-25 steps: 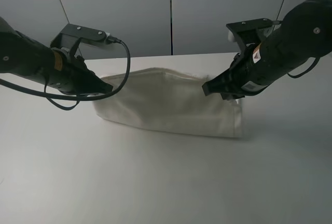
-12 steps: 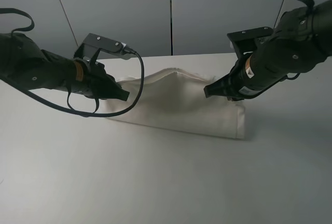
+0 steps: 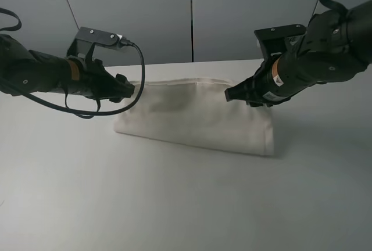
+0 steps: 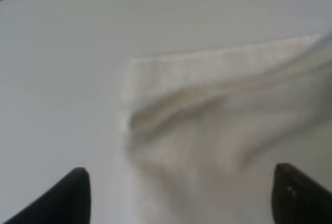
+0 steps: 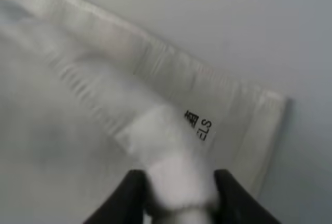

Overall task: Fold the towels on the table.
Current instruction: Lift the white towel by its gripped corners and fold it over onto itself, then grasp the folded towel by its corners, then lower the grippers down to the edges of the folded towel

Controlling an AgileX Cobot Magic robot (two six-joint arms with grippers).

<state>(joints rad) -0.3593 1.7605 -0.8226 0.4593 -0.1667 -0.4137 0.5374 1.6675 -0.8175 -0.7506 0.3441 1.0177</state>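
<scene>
The off-white towel [image 3: 197,117] lies folded in a long band on the white table [image 3: 174,204]. My left gripper [image 3: 129,88] hovers at the towel's far left corner. In the left wrist view its fingers stand wide apart over the blurred cloth [image 4: 207,130], so the gripper [image 4: 181,193] is open and holds nothing. My right gripper [image 3: 231,95] is at the towel's far right part. In the right wrist view the gripper [image 5: 179,190] is shut on a pinched fold of the towel [image 5: 104,89], beside the dark-printed label [image 5: 198,124] near the hemmed corner.
A grey panelled wall [image 3: 192,13] stands behind the table's far edge. A black cable [image 3: 139,71] loops down from the left arm over the towel's left end. Bare tabletop spreads in front of the towel and to both sides.
The left gripper swung right toward the towel, then drew back up and left. The towel's raised far edge has sunk flatter. The right gripper moved slightly left and up with its pinch.
</scene>
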